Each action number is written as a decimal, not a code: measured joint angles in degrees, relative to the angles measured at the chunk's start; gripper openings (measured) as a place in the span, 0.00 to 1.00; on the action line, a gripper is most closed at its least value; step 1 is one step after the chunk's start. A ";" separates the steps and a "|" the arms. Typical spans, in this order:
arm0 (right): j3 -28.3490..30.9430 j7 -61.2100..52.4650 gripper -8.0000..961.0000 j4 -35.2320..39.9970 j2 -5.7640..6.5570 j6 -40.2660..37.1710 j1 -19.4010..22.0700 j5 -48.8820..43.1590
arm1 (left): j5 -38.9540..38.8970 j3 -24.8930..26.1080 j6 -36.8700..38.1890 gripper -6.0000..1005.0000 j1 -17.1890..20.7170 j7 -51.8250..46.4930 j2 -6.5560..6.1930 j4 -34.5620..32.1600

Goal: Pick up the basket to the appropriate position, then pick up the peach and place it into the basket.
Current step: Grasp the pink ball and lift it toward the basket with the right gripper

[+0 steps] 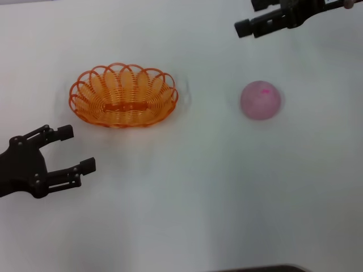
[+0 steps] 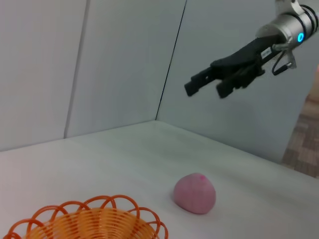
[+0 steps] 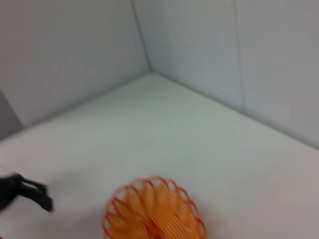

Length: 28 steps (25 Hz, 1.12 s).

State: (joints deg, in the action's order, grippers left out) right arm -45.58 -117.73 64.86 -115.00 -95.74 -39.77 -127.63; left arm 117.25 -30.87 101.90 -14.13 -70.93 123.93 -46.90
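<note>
- You see the basket [image 1: 123, 96] resting upright on the white table [image 1: 187, 187], toward the robot's left side, with nothing inside it.
- You see the peach [image 1: 260, 100] lying on the table well apart from the basket, toward the robot's right — nothing touches it.
- The left gripper [image 1: 75, 149] sits near the basket, on the side closer to the robot and further left; its fingers are spread and hold nothing.
- The right gripper [image 1: 245, 20] hangs in the air beyond the peach, clear of the table — its fingers are wide open and empty.
- In the left wrist view, you see the right gripper raised well above the peach.
</note>
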 joint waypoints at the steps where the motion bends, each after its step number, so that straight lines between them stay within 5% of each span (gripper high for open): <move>1: 0.00 -0.81 0.95 0.30 -0.13 -0.20 -0.80 -2.46 | 0.00 -0.01 0.00 0.90 0.00 0.00 0.00 0.11; 13: -7.73 -8.81 0.95 -0.02 -2.76 -1.76 -7.83 -25.70 | 0.41 -0.22 -0.31 0.90 -0.58 -0.69 0.00 0.43; 28: -11.88 -9.79 0.95 -4.41 -3.59 1.07 -9.00 -31.12 | 1.48 -0.24 -0.40 0.90 -0.92 -1.34 -0.19 1.12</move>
State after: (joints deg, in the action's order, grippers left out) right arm -57.47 -127.53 60.45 -118.59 -94.68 -48.77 -158.75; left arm 118.73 -31.11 101.50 -15.05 -72.27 123.74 -45.78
